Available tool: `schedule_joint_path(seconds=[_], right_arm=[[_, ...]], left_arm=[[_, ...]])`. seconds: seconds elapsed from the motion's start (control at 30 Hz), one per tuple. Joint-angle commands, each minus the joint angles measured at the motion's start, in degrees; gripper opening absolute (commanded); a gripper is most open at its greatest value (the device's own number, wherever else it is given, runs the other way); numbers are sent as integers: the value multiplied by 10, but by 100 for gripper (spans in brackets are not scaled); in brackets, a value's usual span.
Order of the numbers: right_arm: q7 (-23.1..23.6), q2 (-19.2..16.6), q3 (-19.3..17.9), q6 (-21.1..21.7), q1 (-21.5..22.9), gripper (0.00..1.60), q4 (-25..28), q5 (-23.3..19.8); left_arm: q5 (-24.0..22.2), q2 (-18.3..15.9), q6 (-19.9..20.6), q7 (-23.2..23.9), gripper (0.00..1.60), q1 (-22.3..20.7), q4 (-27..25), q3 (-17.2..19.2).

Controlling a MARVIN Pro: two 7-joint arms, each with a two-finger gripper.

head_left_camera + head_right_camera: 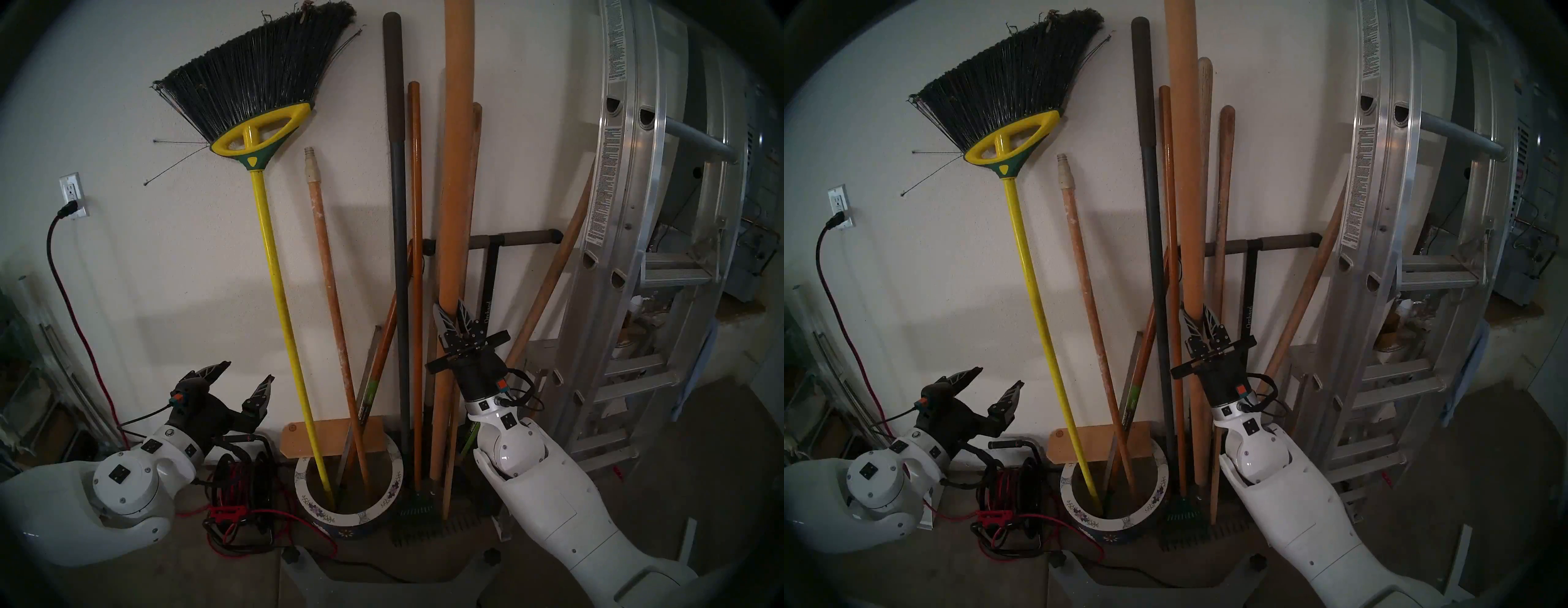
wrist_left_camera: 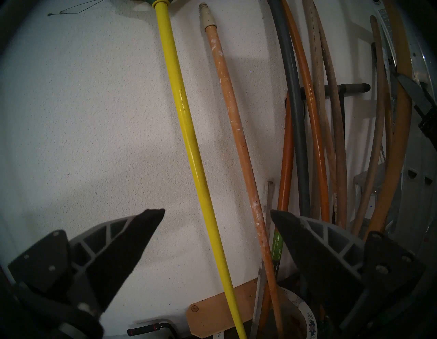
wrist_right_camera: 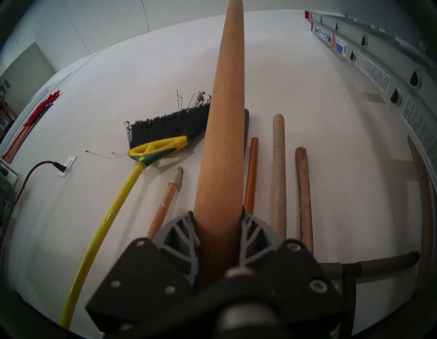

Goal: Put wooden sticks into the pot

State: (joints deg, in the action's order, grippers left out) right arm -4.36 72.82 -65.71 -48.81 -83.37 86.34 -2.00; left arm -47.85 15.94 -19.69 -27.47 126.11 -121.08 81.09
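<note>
The pot (image 1: 392, 477), with a white flowered rim and a blue body, stands on the floor by the wall. A white-speckled wooden stick (image 1: 331, 288) with a cream threaded tip leans inside it. My right gripper (image 1: 449, 308) is shut on a thick plain wooden stick (image 1: 454, 170), held about upright; its lower end is to the right of the pot, outside it. The right wrist view shows this stick (image 3: 222, 142) clamped between both fingers (image 3: 182, 234). My left gripper (image 1: 247, 371) is open and holds nothing, low to the left of the pot.
A yellow broom (image 1: 271, 237) also stands in the pot. A dark grey pole (image 1: 399, 212), thin orange handles, a rake (image 1: 418, 522) and a black T-handle (image 1: 492, 271) crowd the pot's right side. An aluminium ladder (image 1: 636, 212) leans at right. A red cord reel (image 1: 242, 484) sits left of the pot.
</note>
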Motion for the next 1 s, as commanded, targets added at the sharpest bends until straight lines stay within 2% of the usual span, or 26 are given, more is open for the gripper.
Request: schedule_joint_path(seconds=[0.0, 0.43, 0.63, 0.67, 0.77, 0.8, 0.87, 0.97], right_arm=[[-7, 22, 8, -6, 5, 0, 61, 3], [-17, 39, 31, 13, -9, 0, 144, 22], [-24, 34, 39, 34, -37, 0, 195, 32], [-25, 36, 40, 36, -38, 0, 187, 33], [-28, 34, 45, 51, -54, 0, 222, 39], [-29, 38, 50, 52, -55, 0, 210, 40], [-32, 36, 54, 64, -68, 0, 238, 45], [-34, 38, 63, 77, -82, 0, 250, 50]], left_arm=[[0, 0, 0, 0, 160, -1, -1, 0], [0, 0, 0, 0, 160, -1, -1, 0], [0, 0, 0, 0, 160, -1, -1, 0], [0, 0, 0, 0, 160, -1, -1, 0], [0, 0, 0, 0, 160, -1, -1, 0], [0, 0, 0, 0, 160, -1, -1, 0], [0, 0, 0, 0, 160, -1, -1, 0], [0, 0, 0, 0, 160, -1, -1, 0]])
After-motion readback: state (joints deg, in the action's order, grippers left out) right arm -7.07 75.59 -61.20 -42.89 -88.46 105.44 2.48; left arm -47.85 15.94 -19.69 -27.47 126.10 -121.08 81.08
